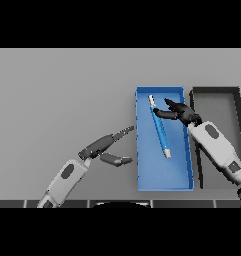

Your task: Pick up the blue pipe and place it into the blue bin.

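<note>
The blue pipe [160, 127] is inside the blue bin [164, 184], lying on the bin floor at a slant, its white-tipped far end up toward the far left corner and its other pale end pointing toward the near middle. So the placing step looks all but done; this reads as the letting-go end of the job.

The right hand [179, 113] reaches in from the right, over the far half of the bin. Its dark fingers stretch left toward the upper part of the pipe, one fingertip right at the shaft, but they look relaxed and spread rather than wrapped round it. I'd call that released, or very nearly, though actual contact at that fingertip is hard to judge from this angle.

The left hand [106, 148] sits over the grey counter [57, 95] just left of the bin, fingers straight and pointing at the bin wall, thumb splayed below, holding nothing.

To the right stands a dark bin [235, 95], just beside the blue one, partly behind the right forearm.

What next calls for: lift the right hand straight up and back to the right, clearing the bin's right wall without dragging the pipe. The pipe lies flat, so it should stay put.
</note>
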Tool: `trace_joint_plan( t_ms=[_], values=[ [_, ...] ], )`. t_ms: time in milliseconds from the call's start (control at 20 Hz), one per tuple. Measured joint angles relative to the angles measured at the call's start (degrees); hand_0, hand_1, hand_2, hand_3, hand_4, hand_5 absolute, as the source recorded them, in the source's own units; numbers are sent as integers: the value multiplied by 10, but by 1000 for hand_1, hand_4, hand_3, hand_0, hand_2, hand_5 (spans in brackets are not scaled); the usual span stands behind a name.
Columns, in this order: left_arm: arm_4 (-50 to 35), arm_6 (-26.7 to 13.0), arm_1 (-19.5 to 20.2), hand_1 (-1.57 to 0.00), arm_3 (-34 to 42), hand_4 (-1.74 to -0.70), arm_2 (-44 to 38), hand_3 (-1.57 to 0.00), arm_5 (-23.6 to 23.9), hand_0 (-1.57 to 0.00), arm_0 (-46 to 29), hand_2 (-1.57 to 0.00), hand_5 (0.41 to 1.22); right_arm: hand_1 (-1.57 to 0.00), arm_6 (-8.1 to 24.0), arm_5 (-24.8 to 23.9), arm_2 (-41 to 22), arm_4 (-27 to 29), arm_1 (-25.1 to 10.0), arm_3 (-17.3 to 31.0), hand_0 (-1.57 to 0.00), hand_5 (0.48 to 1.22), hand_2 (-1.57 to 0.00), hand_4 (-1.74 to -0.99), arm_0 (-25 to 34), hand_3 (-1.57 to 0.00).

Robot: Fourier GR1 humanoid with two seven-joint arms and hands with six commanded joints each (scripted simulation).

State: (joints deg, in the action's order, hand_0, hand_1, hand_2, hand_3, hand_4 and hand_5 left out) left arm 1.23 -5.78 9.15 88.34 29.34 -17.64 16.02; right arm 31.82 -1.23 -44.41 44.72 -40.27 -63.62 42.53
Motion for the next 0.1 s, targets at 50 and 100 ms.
trace_joint_plan(
  t_ms=[50, 100],
  values=[
    [-4, 2, 1, 1, 1, -920, 0, 1, -4, 1, 1, 1, 469, -8, -2, 2, 2, 3, 0, 0, -9, 678, -7, -1129, -1, -6],
    [-4, -3, -2, 1, -3, -920, -1, 1, -3, 1, 3, 1, 468, -8, -5, 8, 3, 6, 2, 5, -9, 677, -7, -1129, -3, -6]
  ],
)
